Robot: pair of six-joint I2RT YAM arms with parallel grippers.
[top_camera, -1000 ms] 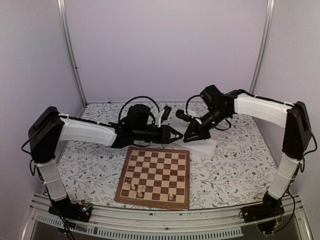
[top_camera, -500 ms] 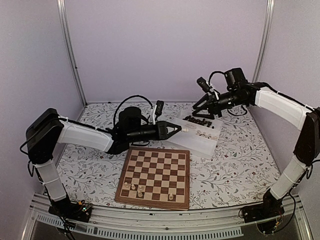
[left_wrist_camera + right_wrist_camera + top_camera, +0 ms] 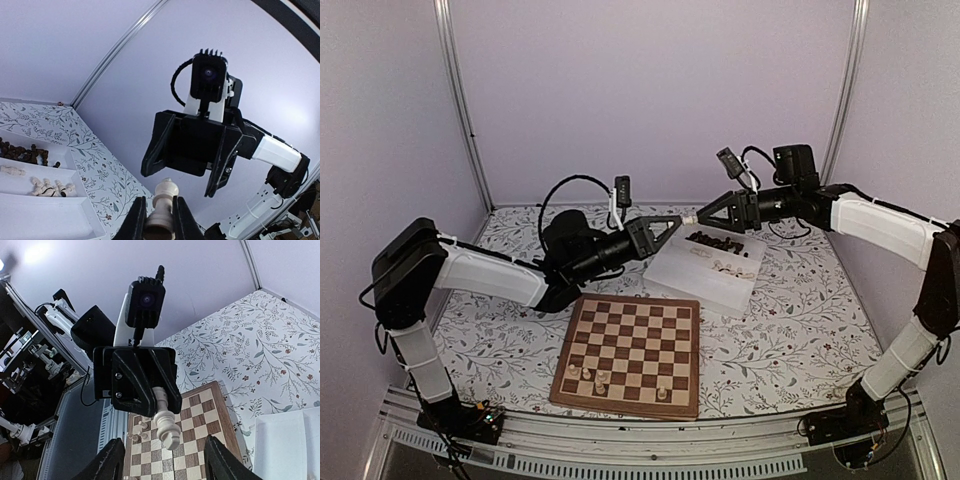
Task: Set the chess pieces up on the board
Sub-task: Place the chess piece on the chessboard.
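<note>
The board (image 3: 628, 350) is smooth wood, tan and dark brown, with a faint satin sheen. The pale chess piece (image 3: 164, 192) is smooth turned wood, cream and softly lustrous. The left end effector (image 3: 159, 205) and right end effector (image 3: 180, 180) are matt black plastic. The tray (image 3: 695, 282) is white plastic, nearly matt. The arm shells (image 3: 490, 265) are glossy white plastic. The desk (image 3: 800, 320) has a matt floral-printed covering, cloth or paper unclear. The frame posts (image 3: 460, 100) are pale brushed metal
</note>
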